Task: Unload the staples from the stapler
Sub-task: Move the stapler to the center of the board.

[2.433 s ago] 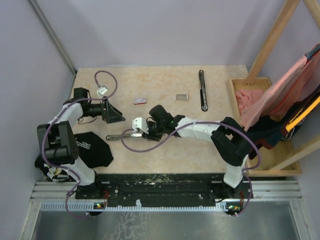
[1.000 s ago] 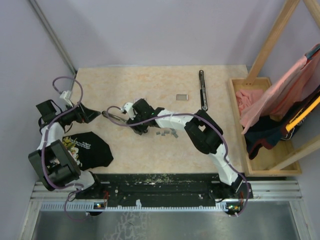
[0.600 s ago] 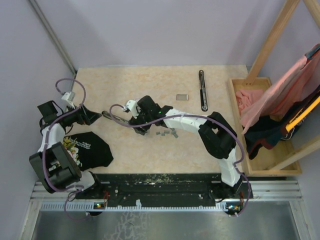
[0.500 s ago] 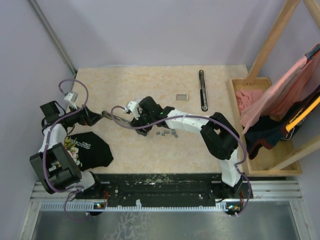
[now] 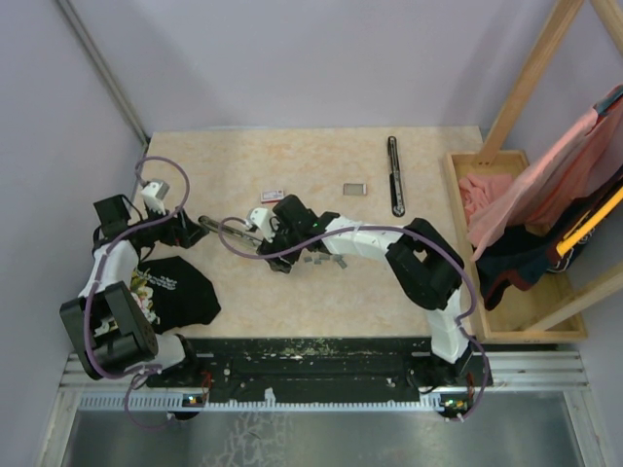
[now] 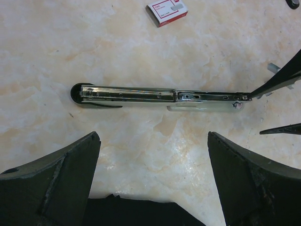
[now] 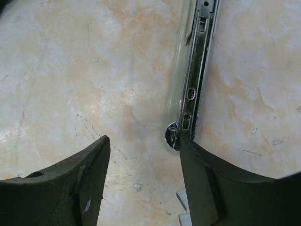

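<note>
The stapler lies opened out flat on the table, its metal channel facing up; it also shows in the left wrist view and the right wrist view. A few small grey staple strips lie on the table beside the right arm, and two show at the bottom of the right wrist view. My left gripper is open and empty just short of the stapler's black end. My right gripper is open, with one fingertip touching the stapler's clear end.
A red-and-white box lies behind the stapler. A small grey block and a long black bar lie at the back. A black cloth lies front left. A wooden tray with pink cloth stands right.
The stapler shifted slightly toward the back, and staple strips now lie on the table. My left gripper has moved left, then partly back right toward the stapler. The right gripper shifted slightly, uncovering the red-and-white box.
</note>
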